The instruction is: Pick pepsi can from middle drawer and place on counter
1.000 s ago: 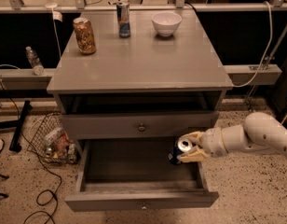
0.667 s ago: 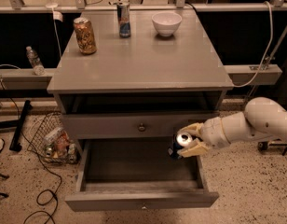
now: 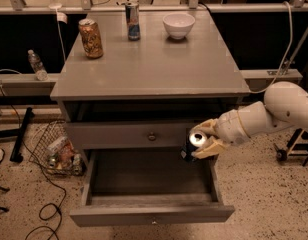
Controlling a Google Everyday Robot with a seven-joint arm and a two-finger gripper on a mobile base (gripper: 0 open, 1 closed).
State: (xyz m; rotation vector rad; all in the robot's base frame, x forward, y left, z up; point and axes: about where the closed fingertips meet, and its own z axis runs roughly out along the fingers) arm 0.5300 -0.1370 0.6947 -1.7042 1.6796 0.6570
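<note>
The pepsi can (image 3: 190, 151) is pinched near its silver top between the two fingers of the gripper (image 3: 205, 138). It is held over the right rear corner of the open middle drawer (image 3: 149, 179), just in front of the closed drawer front (image 3: 124, 134) above. It appears to be lifted off the drawer floor, though this cannot be fully confirmed.

The counter (image 3: 154, 64) lies well above, and its edge overhangs the cabinet body. The chief risk is judged to be here: if the can is raised straight up, its top or the upper finger could be struck against the underside of that overhang and the can knocked loose. A slip is also possible, since the can is gripped high and its weight hangs below the fingers.

Once the height is cleared, care is called for at the back of the counter, where an orange-gold can (image 3: 90, 38), a slim can (image 3: 132, 20) and a white bowl (image 3: 178, 25) could be toppled by a wide sweep of the arm (image 3: 274, 111).
</note>
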